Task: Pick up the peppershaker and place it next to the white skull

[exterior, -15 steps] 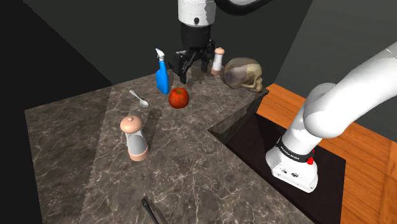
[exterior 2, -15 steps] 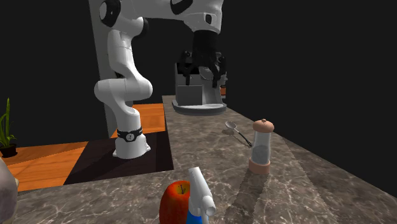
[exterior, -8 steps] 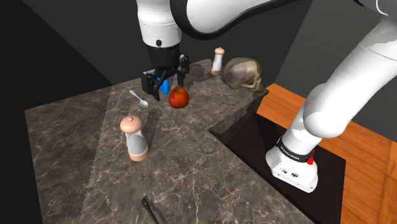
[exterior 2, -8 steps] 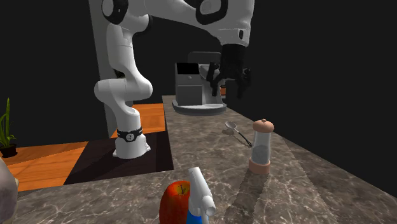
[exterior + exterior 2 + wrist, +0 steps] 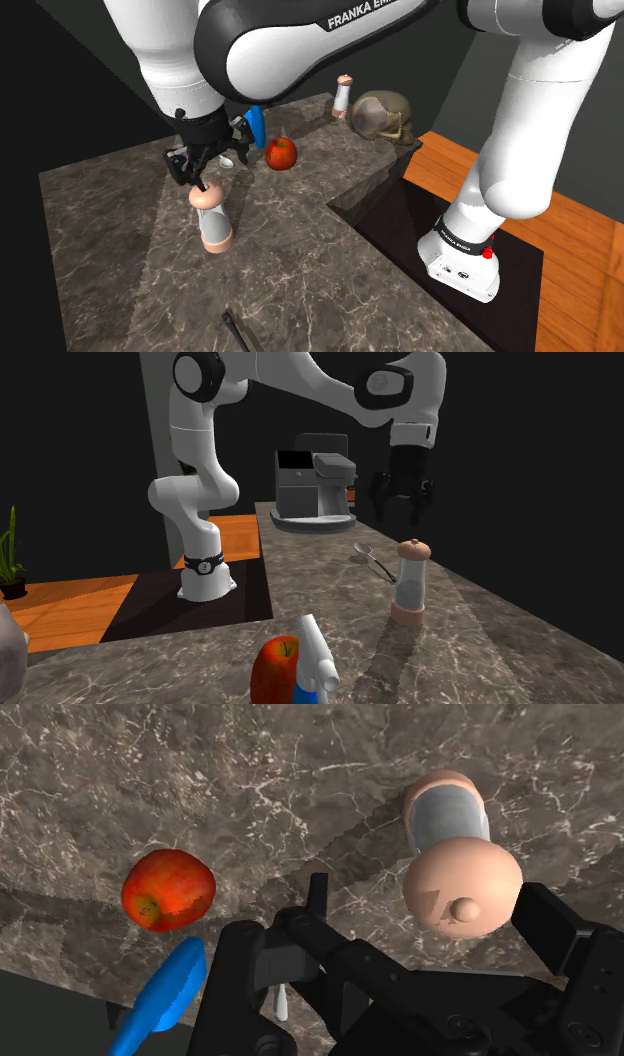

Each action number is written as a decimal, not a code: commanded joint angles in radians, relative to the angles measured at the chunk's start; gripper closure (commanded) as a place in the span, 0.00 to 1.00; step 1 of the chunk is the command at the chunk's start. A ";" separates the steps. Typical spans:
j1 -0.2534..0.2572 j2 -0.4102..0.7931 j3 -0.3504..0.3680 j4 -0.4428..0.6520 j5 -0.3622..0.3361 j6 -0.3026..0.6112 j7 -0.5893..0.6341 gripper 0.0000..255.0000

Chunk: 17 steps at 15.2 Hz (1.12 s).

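Open counter (image 5: pixel 110 220) is seen around the shaker (image 5: pixel 213 218); in the shoulder view its stepped edge lies at 4 o'clock. An apple (image 5: pixel 281 153) and bottle (image 5: pixel 257 125) are set at 1 o'clock, the skull (image 5: pixel 385 115) beyond. The fingers (image 5: pixel 590 974) are spread above the shaker's cap, untouching.

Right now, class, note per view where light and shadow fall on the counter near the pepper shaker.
Shoulder view: a paler band crosses the counter under the pepper shaker. Second exterior view: its shadow stretches toward the camera. Wrist view: dark band beside it.
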 commanded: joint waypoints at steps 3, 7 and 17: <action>0.093 0.152 -0.014 0.139 -0.096 -0.044 0.079 0.00; 0.085 0.158 -0.021 0.093 -0.105 0.006 0.086 0.00; 0.078 0.166 -0.027 0.057 -0.115 0.048 0.094 0.00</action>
